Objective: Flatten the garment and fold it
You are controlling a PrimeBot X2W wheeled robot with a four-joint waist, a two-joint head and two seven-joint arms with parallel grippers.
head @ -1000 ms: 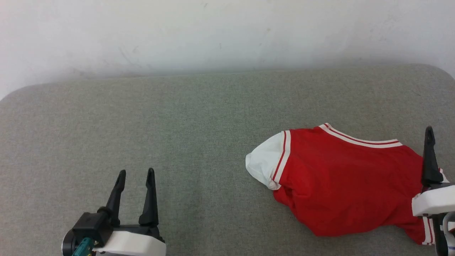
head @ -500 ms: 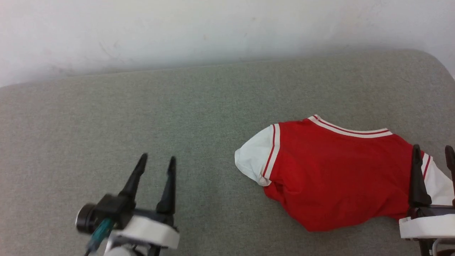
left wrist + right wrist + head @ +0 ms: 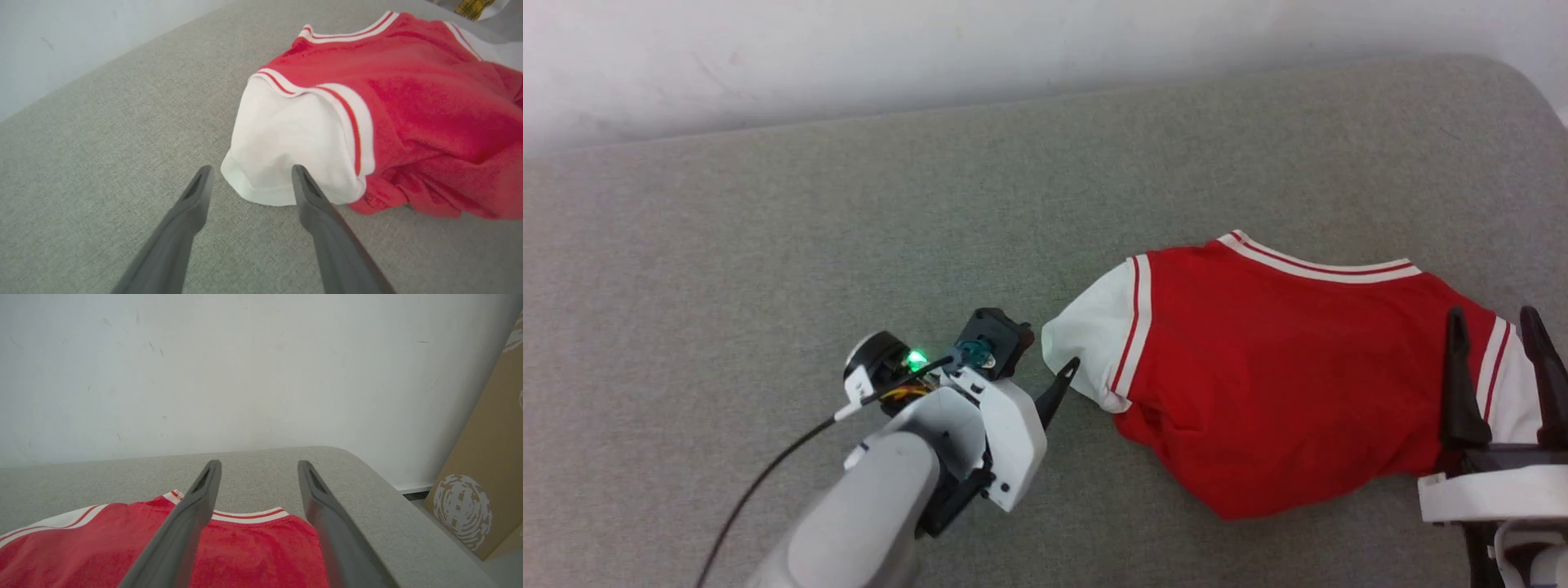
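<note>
The garment is a red shirt with white sleeves, lying rumpled on the right half of the grey surface, neckline trim toward the wall. My left gripper is open, its fingers reaching toward the garment's left white sleeve. In the left wrist view the left gripper has its tips at the sleeve hem, nothing gripped. My right gripper is open over the right sleeve. In the right wrist view the right gripper hovers above the red cloth, pointing at the wall.
The grey padded surface stretches wide to the left of the garment. A white wall runs along its far edge. The surface's rounded right corner drops off beside a cardboard box.
My left arm has swung right and turned, bringing its fingers up to the white sleeve. The head view has shifted, so the right gripper shows both fingers now.
</note>
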